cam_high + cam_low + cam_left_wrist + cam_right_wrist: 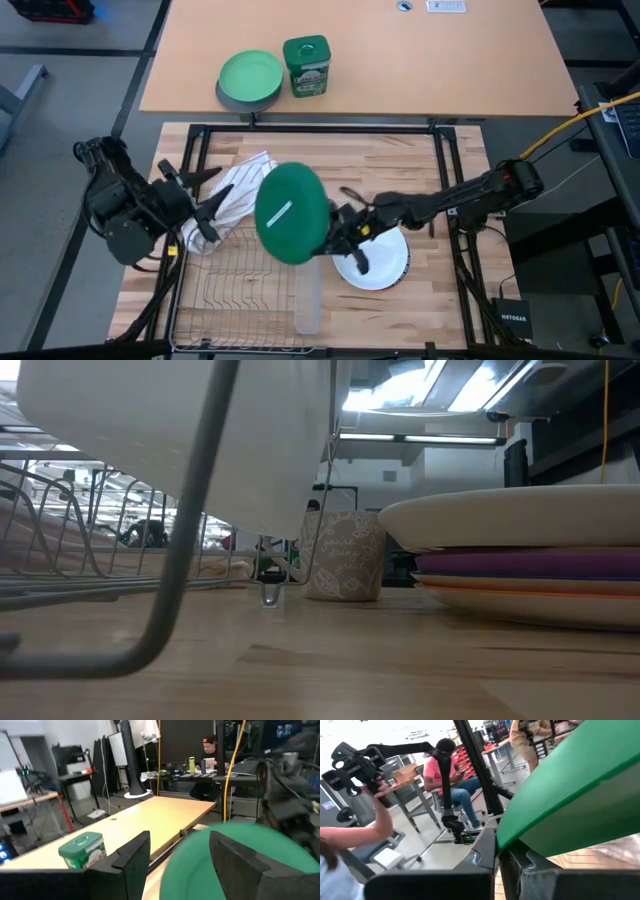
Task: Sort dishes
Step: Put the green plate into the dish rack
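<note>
Overhead, table-level and two wrist views, the green plate [291, 213] shared by three.

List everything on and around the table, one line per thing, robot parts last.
Dark green plate: one, held up above the rack by the right gripper.
Plate stack: white on top, purple and orange edges below, on the wooden board under the right arm.
Dish rack: one, wire, front of the board.
Striped cloth: one, white, beside the left gripper.
Light green plate: one, on a grey bowl, far table.
Green tin: one, beside that plate.
People: seated in the room behind.
Left gripper: open, left of the green plate.
Right gripper: shut on the plate's rim.
</note>
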